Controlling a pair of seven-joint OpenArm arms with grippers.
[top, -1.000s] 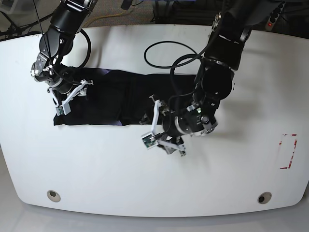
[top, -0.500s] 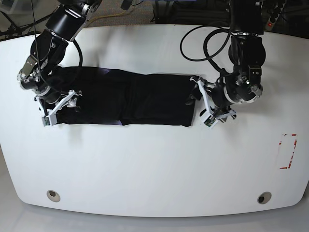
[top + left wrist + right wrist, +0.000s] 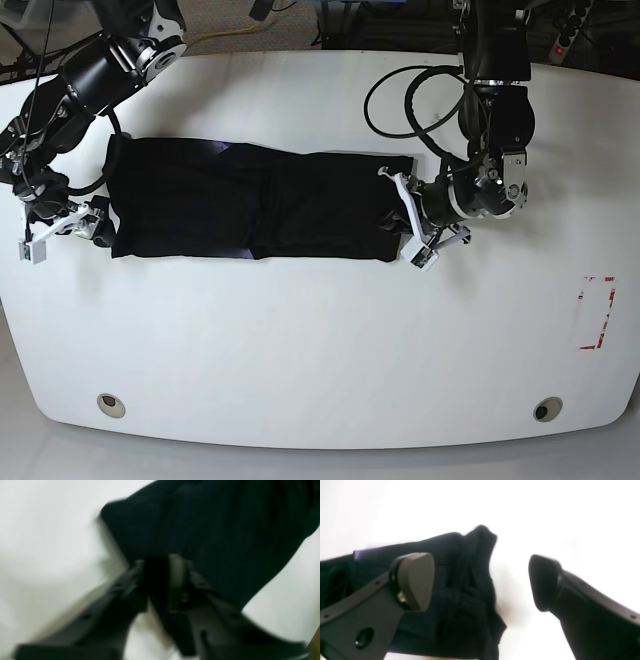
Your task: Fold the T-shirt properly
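The black T-shirt (image 3: 250, 205) lies folded into a long strip across the white table (image 3: 320, 340). My left gripper (image 3: 405, 222) is at the strip's right end. In the blurred left wrist view it (image 3: 162, 580) is nearly shut above the black cloth (image 3: 212, 530), not holding it. My right gripper (image 3: 62, 230) is just left of the strip's left end. In the right wrist view it (image 3: 480, 582) is open, with the shirt's end (image 3: 460, 580) lying under and beside one finger (image 3: 415, 580). A thin purple sliver (image 3: 360, 553) shows at the cloth's edge.
A red-marked rectangle (image 3: 597, 313) is on the table at the right. Two round fittings (image 3: 107, 404) (image 3: 546, 409) sit near the front edge. A black cable loop (image 3: 400, 100) hangs from the left arm above the shirt's right end.
My right gripper has slid left off the shirt's left end and is open beside it. My left gripper moved from the middle front to the right end, now nearly shut above the cloth.
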